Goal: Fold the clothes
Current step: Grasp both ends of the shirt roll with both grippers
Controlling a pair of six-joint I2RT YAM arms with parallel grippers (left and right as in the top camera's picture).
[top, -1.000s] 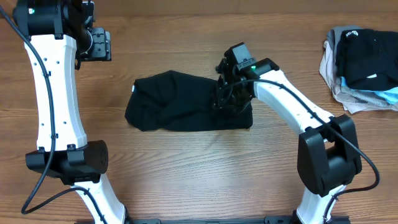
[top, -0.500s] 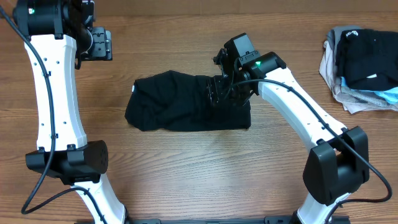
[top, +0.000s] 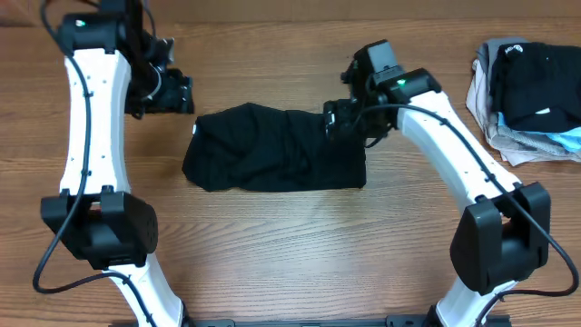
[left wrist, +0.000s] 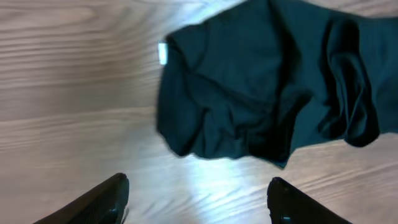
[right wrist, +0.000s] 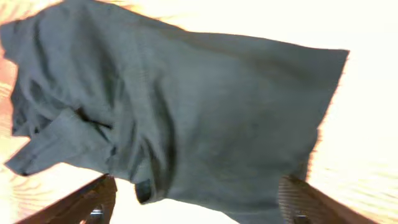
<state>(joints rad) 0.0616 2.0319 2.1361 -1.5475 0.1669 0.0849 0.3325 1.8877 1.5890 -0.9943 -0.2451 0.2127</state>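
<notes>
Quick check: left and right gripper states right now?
Left gripper: open, holding nothing.
Right gripper: open, holding nothing, above the black garment.

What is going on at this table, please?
Two robot arms are working on a black garment, which lies bunched in the middle of the wooden table. The right gripper is open above its right edge, holding nothing. The left gripper, also open, hovers near its left end. A pile of other clothes sits at the far right.
</notes>
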